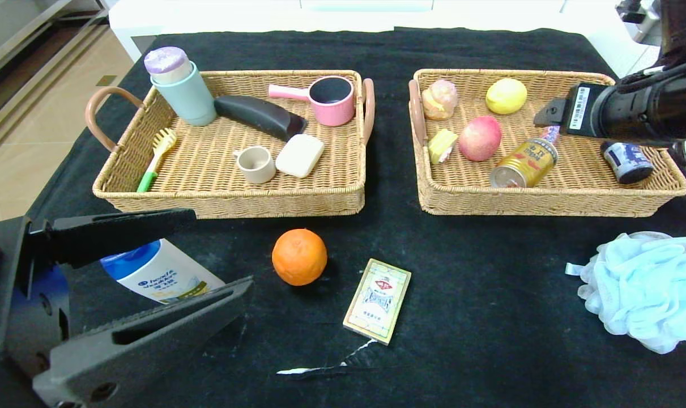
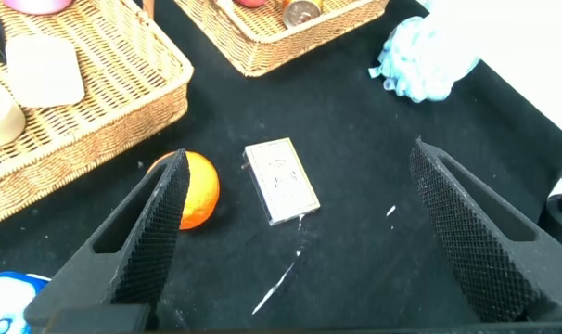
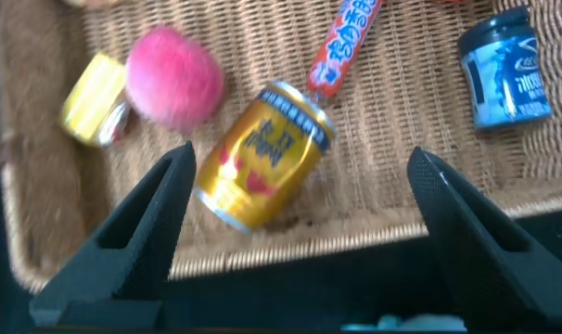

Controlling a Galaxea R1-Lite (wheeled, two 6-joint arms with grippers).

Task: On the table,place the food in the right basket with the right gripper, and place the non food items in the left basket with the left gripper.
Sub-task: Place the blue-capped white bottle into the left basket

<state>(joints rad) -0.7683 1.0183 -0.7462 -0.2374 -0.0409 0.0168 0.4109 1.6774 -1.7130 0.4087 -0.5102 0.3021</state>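
Our right pincer (image 3: pixel 295 241) hangs spread wide above the right basket (image 1: pixel 546 199), where the gold can (image 1: pixel 524 164) lies on its side next to the peach (image 1: pixel 480 138); we judge it best to lift straight up, clear of the rim, before reaching left for the orange (image 1: pixel 299 256) on the bench (image 1: pixel 478 317). Our left pincer (image 2: pixel 300 232), also spread, waits at the near left over the shampoo bottle (image 1: pixel 158 272), with the card box (image 1: pixel 377 300) and the bath pouf (image 1: pixel 646 289) unsorted.

Staged indoor test area in a domestic-looking room: a large table draped in black cloth (image 1: pixel 467 317), with beige tiled flooring (image 1: pixel 42 107) beside it and white glossy furniture (image 1: pixel 252 14) behind it.
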